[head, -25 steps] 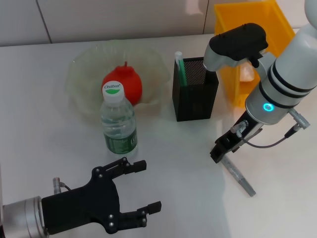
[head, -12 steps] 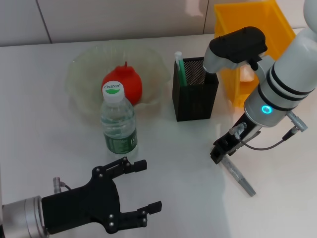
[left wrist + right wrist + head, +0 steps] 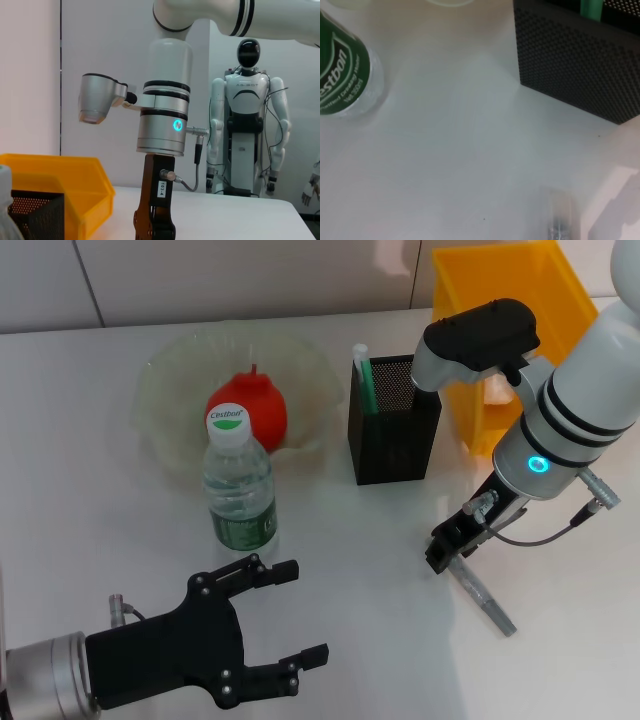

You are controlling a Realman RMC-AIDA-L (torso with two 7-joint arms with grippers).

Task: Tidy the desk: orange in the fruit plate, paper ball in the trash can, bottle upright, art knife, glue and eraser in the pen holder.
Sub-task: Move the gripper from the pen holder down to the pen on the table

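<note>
1. Head view: on the white tabletop (image 3: 100, 480) a clear plastic fruit plate (image 3: 160, 390) holds a red-orange round fruit (image 3: 262, 405). Just in front of it stands an upright clear water bottle with a green label and white cap (image 3: 240, 490). To the right is a black mesh pen holder (image 3: 395, 430) with a green-and-white stick (image 3: 362, 375) standing in it, and behind that a yellow plastic bin (image 3: 510, 290). The right gripper (image 3: 447, 545) hangs low over the far end of a slim translucent grey art knife (image 3: 485, 595) that lies flat on the tabletop; I cannot tell how its jaws stand. The left gripper (image 3: 290, 620), black, sits near the front edge with its jaws spread wide and holding nothing.

2. Left wrist view: the right arm's black gripper (image 3: 155, 220) points down beside the yellow bin (image 3: 75, 185) and the mesh holder (image 3: 30, 215). A white humanoid robot (image 3: 247, 125) stands in the background.

3. Right wrist view: the bottle's green label (image 3: 342, 70), the holder's mesh wall (image 3: 575, 65) and the art knife's end (image 3: 559, 215) show on the tabletop.
</note>
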